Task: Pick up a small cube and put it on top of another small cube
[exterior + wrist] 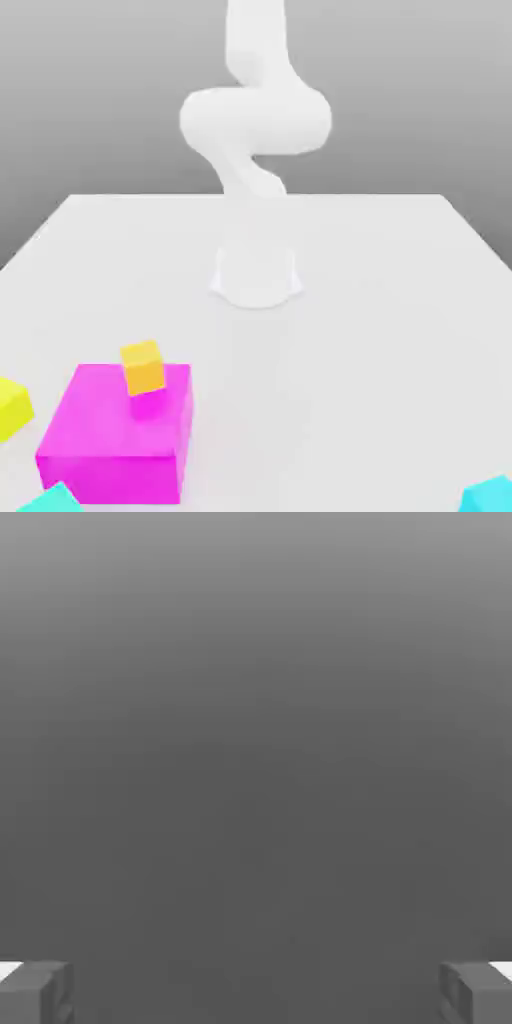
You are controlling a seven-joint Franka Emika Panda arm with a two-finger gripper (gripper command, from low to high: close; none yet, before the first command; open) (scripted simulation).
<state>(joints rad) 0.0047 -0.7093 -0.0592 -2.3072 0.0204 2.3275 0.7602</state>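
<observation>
The inspection is covering one robot arm (256, 120), one large block and four small cubes.

The white arm is standing on a pale tabletop (330, 350), its upper part running out of the exterior view at the top edge. The gripper (256, 992) is standing wide open, its two fingers (37, 992) sitting well apart and holding nothing between them.

The task's yellow cube (12, 409), counted once, is lying at the exterior view's left edge, which is cutting off part of it. It is sitting near the magenta block (115, 425), with a strip of pale surface showing between the two.

One orange cube (143, 370) is appearing over the top face of the block, towards the rear and the exterior view's right side, and is showing slightly turned. Whether it is touching that face is remaining unclear.

Two cyan cubes are being counted, both partly cut off by the bottom edge. The first cyan cube (55, 499) is overlapping the block's lower front corner at the exterior view's left. The second cyan cube (489, 496) is lying well apart, in the corner at the exterior view's right.
</observation>
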